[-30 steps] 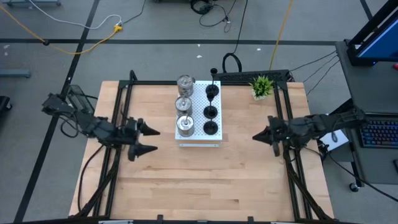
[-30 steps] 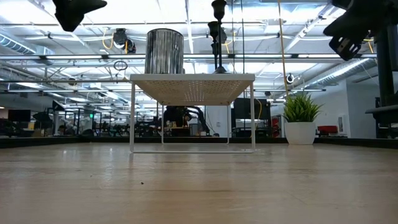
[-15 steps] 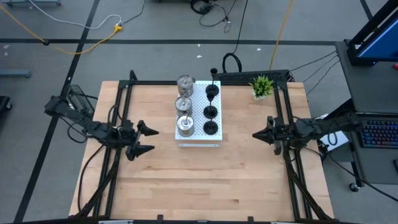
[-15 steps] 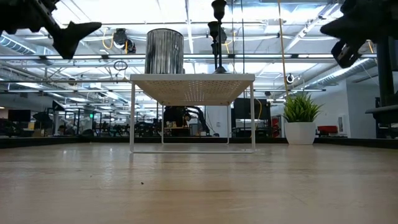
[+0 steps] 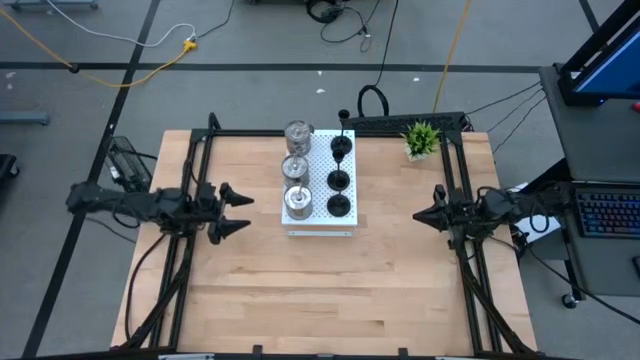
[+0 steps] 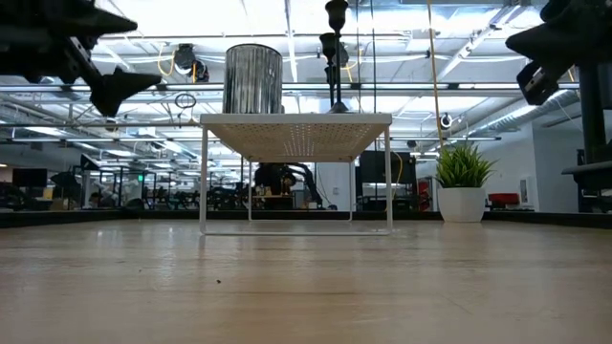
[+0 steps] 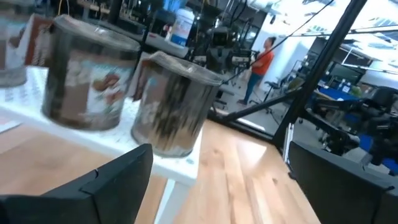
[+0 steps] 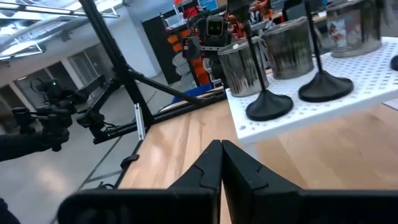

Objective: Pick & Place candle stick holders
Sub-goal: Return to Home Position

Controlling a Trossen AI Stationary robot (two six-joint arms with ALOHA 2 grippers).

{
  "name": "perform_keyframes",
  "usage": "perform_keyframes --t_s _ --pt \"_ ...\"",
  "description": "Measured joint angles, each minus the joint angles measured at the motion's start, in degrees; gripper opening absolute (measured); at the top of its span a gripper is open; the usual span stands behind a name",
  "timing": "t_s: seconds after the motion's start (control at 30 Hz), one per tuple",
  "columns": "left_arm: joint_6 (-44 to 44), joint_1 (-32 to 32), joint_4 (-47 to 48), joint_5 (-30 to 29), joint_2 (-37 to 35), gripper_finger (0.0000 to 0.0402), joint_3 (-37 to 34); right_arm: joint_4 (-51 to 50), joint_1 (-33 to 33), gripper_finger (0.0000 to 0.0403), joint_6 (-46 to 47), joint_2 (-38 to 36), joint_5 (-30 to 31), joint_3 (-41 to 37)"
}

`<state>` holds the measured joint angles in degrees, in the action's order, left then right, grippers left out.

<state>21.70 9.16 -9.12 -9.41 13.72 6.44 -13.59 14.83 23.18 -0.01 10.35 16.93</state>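
While both hover apart, left claw (image 5: 238,211), wide, and right claw (image 5: 420,214), closed, leave the holders (image 5: 339,180) standing between them; placing looks finished.

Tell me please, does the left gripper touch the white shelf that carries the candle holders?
Apart. The high view shows a strip of bare table between the left gripper, its jaws open, and the edge of the white shelf.

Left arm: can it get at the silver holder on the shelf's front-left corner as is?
Probably yes. The left end effector hangs open beside the white shelf, facing the silver holder at that corner, with nothing standing between them. The right end effector sits shut on the far side.
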Motion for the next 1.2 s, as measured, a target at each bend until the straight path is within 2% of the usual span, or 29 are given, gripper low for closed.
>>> perform_keyframes --t_s 0.1,0.2,0.4,0.53,0.67,0.8,0.93,1.2 --pt "0.58 -3.45 5.01 3.65 -4.15 0.0385 0.00 -1.42 -0.02 0.0000 0.08 0.17 0.10 0.05" --pt "-0.21 -4.55 8.64 4.04 -6.54 0.0384 0.00 -0.24 -0.02 0.0000 0.01 0.72 0.30 -0.37" --pt "-0.62 -4.59 13.79 2.54 -7.00 0.0372 0.02 1.26 -0.02 0.0000 -2.18 0.74 0.70 -3.47" --pt "-1.75 -4.59 15.69 -0.66 -7.00 0.0368 0.02 5.14 0.00 0.0000 -3.33 0.78 3.19 -6.76" --pt "-2.55 -4.59 17.21 -2.87 -7.00 0.0371 0.02 6.31 0.00 0.0000 -2.39 0.82 3.10 -8.79" --pt "-2.27 -4.59 14.88 -3.10 -7.04 0.0377 -1.82 6.71 0.00 0.0000 -3.00 0.73 3.07 -9.18" --pt "-3.02 -4.68 8.07 -1.33 -6.06 0.0382 -4.90 6.55 0.00 0.0000 -4.28 0.74 3.06 -9.22" --pt "-3.19 -6.06 8.55 -0.52 -5.84 0.0376 -4.94 5.53 0.00 0.0000 -7.04 0.75 3.06 -9.25"
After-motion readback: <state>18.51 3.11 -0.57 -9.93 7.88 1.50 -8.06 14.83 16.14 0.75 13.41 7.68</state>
